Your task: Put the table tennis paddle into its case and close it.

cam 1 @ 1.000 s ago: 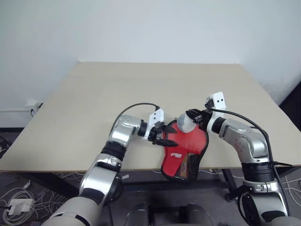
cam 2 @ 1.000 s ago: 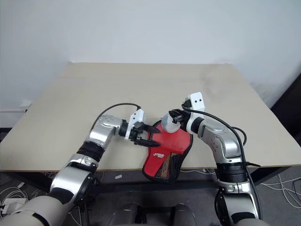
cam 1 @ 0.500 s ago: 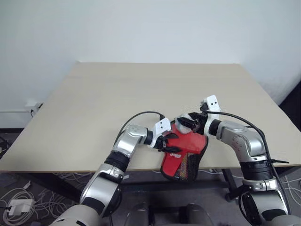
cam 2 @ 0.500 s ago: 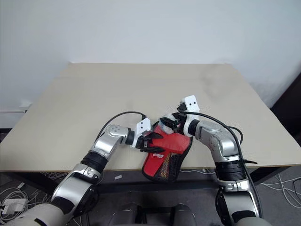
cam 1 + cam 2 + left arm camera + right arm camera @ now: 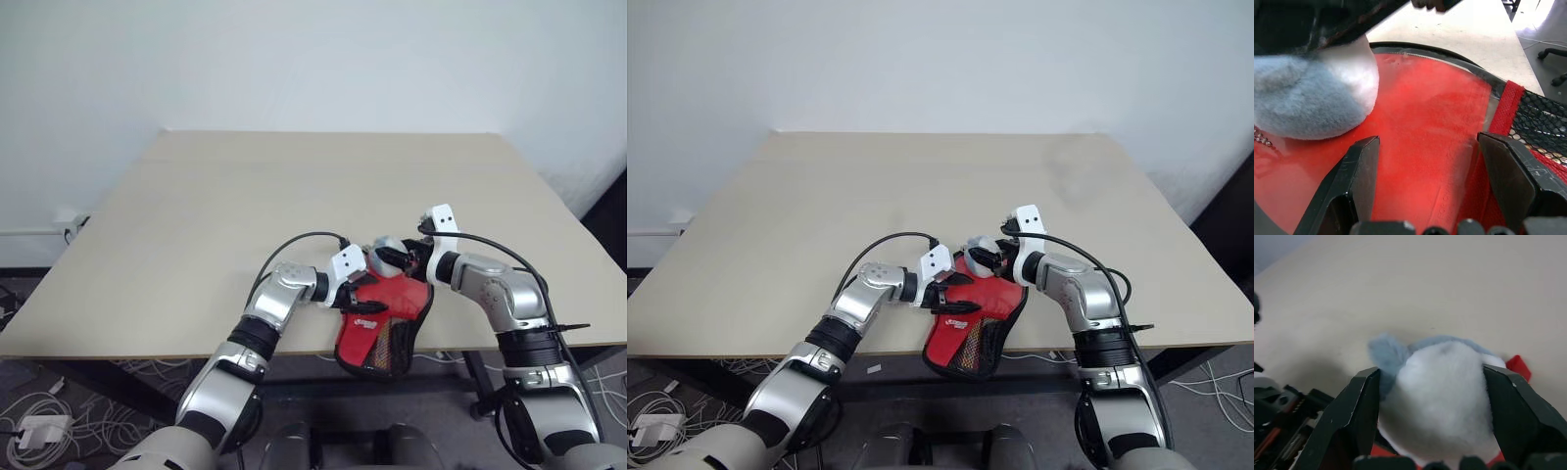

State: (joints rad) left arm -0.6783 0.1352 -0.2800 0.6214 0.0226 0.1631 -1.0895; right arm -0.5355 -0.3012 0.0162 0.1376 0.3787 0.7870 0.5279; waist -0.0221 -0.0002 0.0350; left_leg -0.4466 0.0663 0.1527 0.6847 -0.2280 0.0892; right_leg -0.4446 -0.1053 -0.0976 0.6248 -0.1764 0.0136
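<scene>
Both arms lower than before, left fingers (image 5: 1364,169) apart over case (image 5: 377,318), right fingers (image 5: 1364,404) apart around plush (image 5: 1442,399).

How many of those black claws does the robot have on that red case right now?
2. The left claw is at the case's left edge, fingers apart over the red face. The right claw is at its far end, fingers spread around a fluffy grey-white ball.
</scene>
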